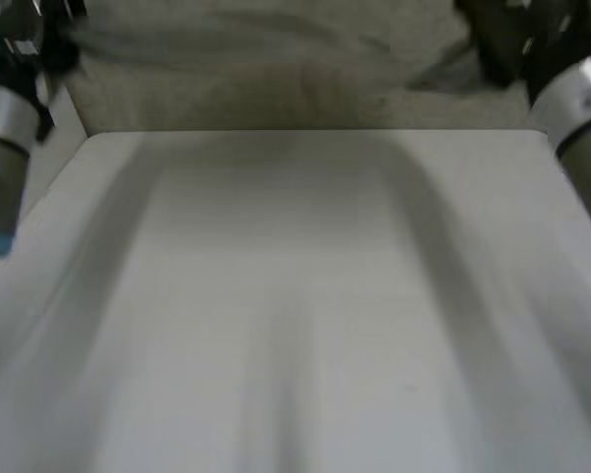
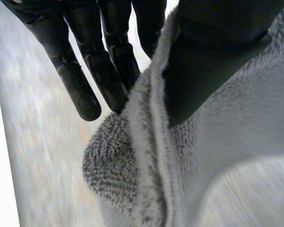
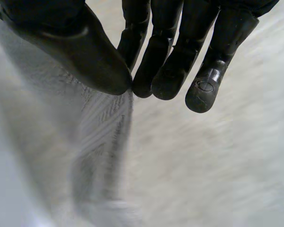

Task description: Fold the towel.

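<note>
Fingers (image 2: 80, 87) of left hand (image 2: 114, 33) pinch towel (image 2: 132, 163).

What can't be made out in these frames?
- Left wrist view: towel under the left hand thumb is covered; its far end is cut off by the frame.
- Right wrist view: towel below the right hand is blurred; corner or edge unclear.
- Head view: towel's overall shape beyond the table is blurred.
</note>
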